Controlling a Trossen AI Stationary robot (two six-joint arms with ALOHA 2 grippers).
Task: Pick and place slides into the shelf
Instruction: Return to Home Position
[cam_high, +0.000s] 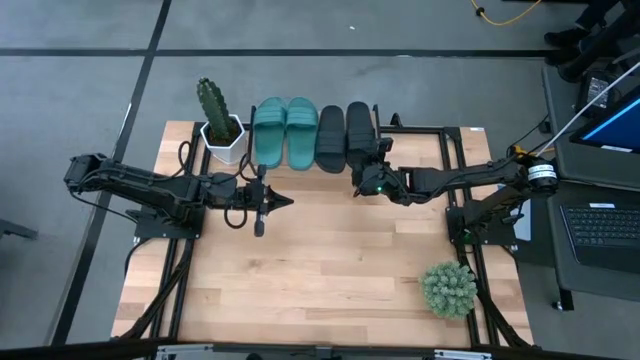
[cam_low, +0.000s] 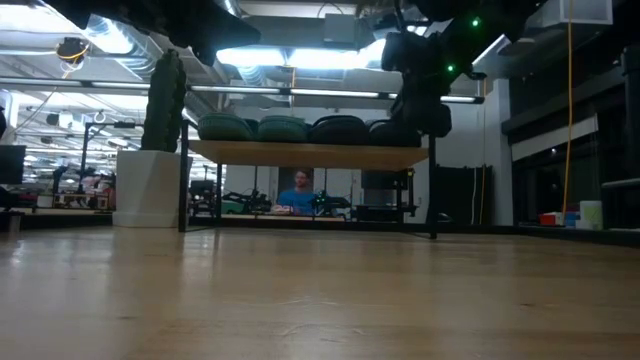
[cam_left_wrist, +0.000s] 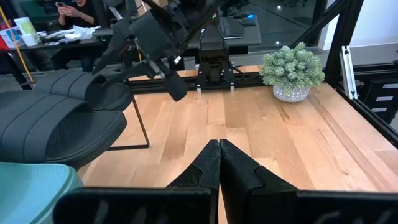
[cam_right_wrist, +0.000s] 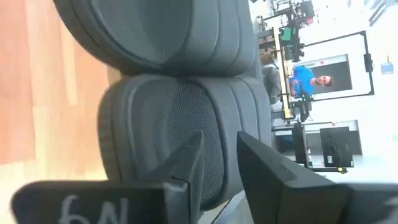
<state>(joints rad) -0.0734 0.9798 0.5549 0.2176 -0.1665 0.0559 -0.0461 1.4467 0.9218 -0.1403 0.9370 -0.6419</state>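
Retreat needs care: the right gripper (cam_right_wrist: 219, 137) hangs just beside the outer black slide (cam_high: 359, 120), so I would draw it straight back before folding the arm. Its fingers stand narrowly apart and hold nothing. All four slides (cam_high: 310, 133) lie on the shelf (cam_low: 300, 155). The left gripper (cam_left_wrist: 219, 144), fingers pressed together, is over the table (cam_high: 330, 270).

Matt ribbed rubber slides (cam_high: 300, 132); shelf (cam_low: 300, 154): smooth wood, blk metal.
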